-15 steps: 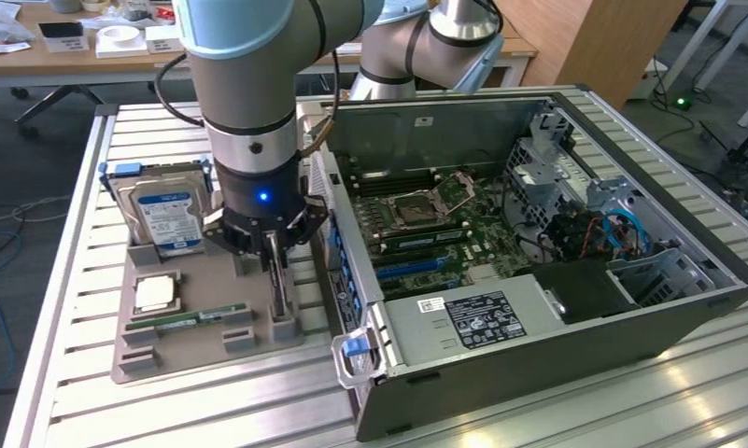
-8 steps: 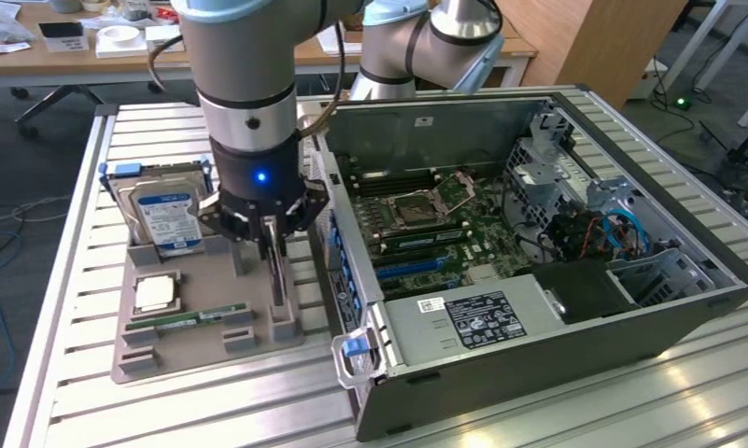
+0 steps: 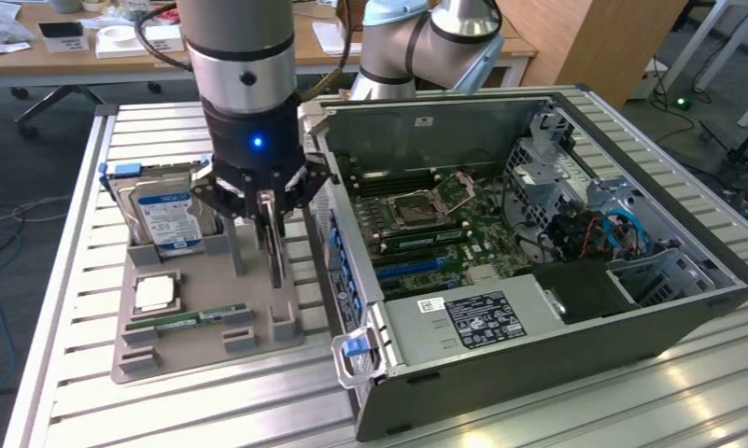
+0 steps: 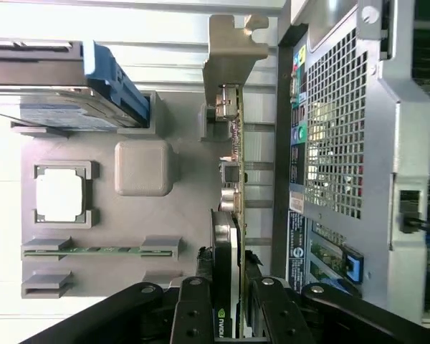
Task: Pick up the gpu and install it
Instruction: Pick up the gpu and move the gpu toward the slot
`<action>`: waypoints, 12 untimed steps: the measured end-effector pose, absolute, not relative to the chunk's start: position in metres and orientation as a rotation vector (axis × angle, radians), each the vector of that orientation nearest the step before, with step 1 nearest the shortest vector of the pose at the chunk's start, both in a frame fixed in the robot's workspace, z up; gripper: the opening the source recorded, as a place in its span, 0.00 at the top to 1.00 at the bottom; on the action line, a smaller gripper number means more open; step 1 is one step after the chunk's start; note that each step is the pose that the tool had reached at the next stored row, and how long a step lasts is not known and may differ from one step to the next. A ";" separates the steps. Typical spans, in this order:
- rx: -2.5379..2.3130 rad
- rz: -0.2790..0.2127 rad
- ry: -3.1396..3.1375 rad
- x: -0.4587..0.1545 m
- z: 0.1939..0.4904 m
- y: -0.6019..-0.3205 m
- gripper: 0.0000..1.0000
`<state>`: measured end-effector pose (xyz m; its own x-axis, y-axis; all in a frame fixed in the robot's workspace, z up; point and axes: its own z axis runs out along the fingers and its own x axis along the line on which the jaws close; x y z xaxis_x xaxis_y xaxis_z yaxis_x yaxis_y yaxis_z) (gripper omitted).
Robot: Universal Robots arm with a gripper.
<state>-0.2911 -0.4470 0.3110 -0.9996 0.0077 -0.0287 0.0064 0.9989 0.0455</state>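
Note:
The gpu [image 3: 274, 245] is a thin dark card standing on edge over the grey parts tray [image 3: 199, 359], on the side nearest the open computer case [image 3: 623, 308]. My gripper [image 3: 265, 207] comes down from above and is shut on the card's upper edge. In the wrist view the black fingers [image 4: 193, 312] clamp the gpu [image 4: 233, 165] from both sides, and its silvery end bracket [image 4: 233, 43] points away from me. I cannot tell whether the card still rests in its tray holder or hangs just above it.
On the tray are a silver hard drive [image 3: 168, 219] standing upright, a processor chip [image 3: 156, 294] and a green memory stick [image 3: 187, 320]. The case's motherboard [image 3: 436, 224] lies exposed at the exterior view's right. A second robot arm [image 3: 424, 37] stands behind the case.

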 end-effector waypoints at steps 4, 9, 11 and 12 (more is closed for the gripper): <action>0.011 0.071 3.112 -0.291 0.329 -0.447 0.73; 0.011 0.071 3.112 -0.291 0.352 -0.447 0.73; 0.011 0.071 3.112 -0.291 0.361 -0.447 0.73; 0.011 0.071 3.112 -0.291 0.366 -0.447 0.73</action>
